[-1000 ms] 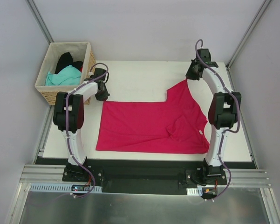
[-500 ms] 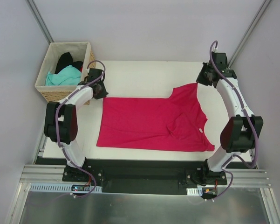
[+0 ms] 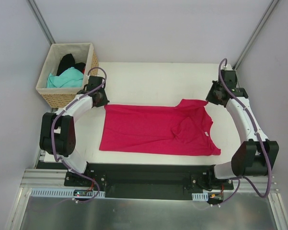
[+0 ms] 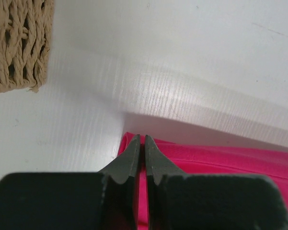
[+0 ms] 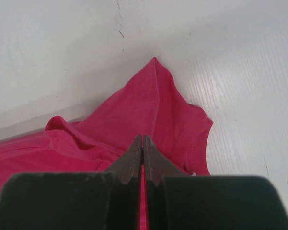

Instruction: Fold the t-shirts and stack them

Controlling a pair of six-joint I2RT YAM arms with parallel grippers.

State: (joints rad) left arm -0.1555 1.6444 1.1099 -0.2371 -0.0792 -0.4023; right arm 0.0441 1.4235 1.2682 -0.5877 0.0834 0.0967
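The wicker basket [image 3: 70, 45] stands just beyond and to the left of the left gripper [image 3: 103, 103]. In the left wrist view its woven corner shows up and to the left of the fingertips, apart from them. Inside the basket lie the teal t-shirt [image 3: 65, 79] and, behind it, the black t-shirt [image 3: 66, 62]. Both are bunched, not folded.

The left gripper's fingers are pressed together on the far left corner of the crimson-pink t-shirt [image 3: 148, 132] – a strip of pink shows in the slit between them. The cloth's edge starts right at the tips and runs off to their right. Bare white table [image 3: 148, 79] lies ahead of them.

From that corner the crimson-pink t-shirt spreads across the table between the two grippers, mostly flat. Its far edge stretches from one pinch to the other, and a rumpled fold sits toward the right gripper's side. A small white neck label [image 3: 207, 136] shows near the right end, on the near side of that gripper.

The right gripper [image 3: 207, 101] is likewise clamped tight on the cloth, at the far right corner – pink again shows between its fingers. Just beyond its tips a flap of the shirt rises to a peak, with a curved hem falling away to their right.
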